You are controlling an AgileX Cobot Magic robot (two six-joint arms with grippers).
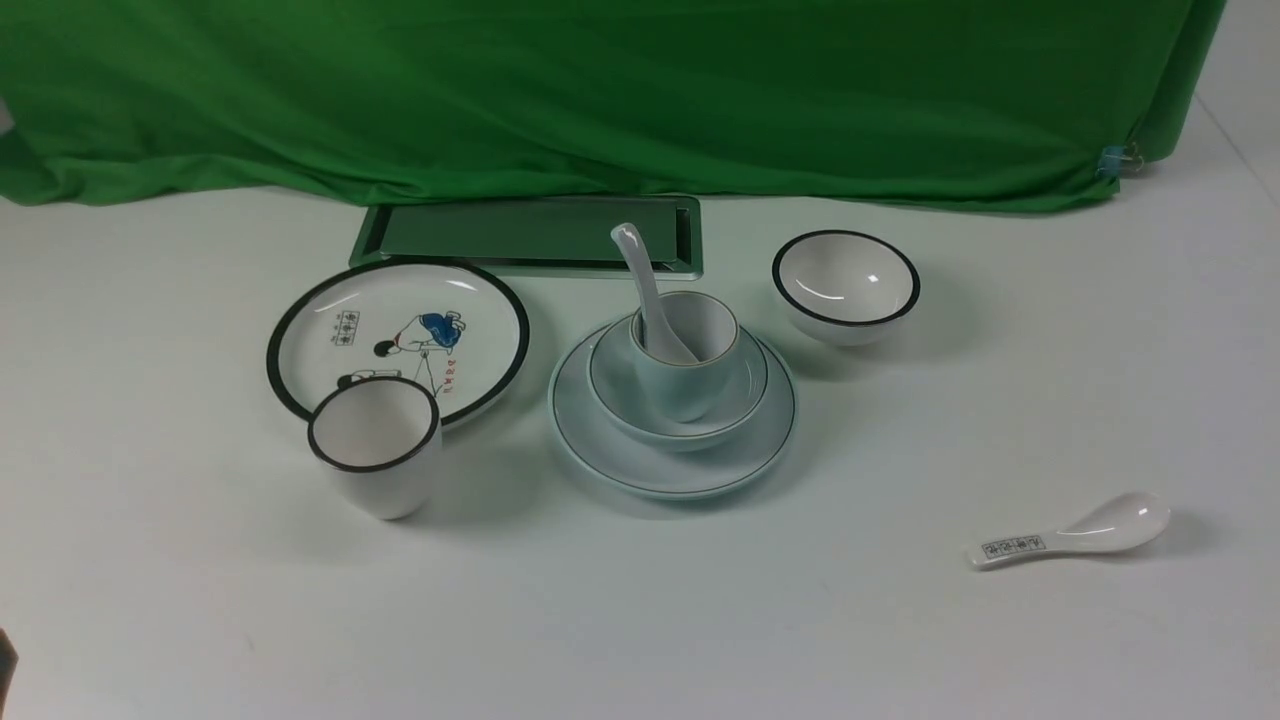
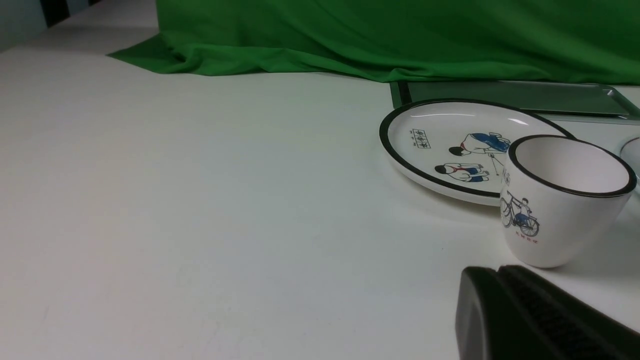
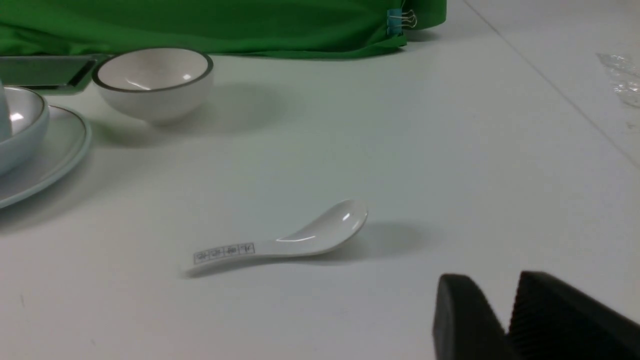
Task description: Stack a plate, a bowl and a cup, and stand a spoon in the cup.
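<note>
The pale blue plate (image 1: 610, 445) lies at the table's middle. The pale blue bowl (image 1: 620, 395) sits on it and the pale blue cup (image 1: 700, 385) stands in the bowl. The plain white spoon (image 1: 640, 285) stands in the cup, its handle leaning back and left. The plate (image 3: 60, 150) and the bowl (image 3: 25, 130) also show at the edge of the right wrist view. Neither gripper shows in the front view. My left gripper (image 2: 500, 271) is shut and empty, well above the table near the black-rimmed cup. My right gripper (image 3: 492, 277) has its fingertips slightly apart and is empty, near the patterned spoon.
A cartoon plate (image 1: 400, 330) and a black-rimmed white cup (image 1: 375, 450) stand left of the stack. A black-rimmed bowl (image 1: 845, 285) is at the back right. A patterned spoon (image 1: 1070, 535) lies at the front right. A metal tray (image 1: 530, 235) and green cloth (image 1: 600, 90) are at the back.
</note>
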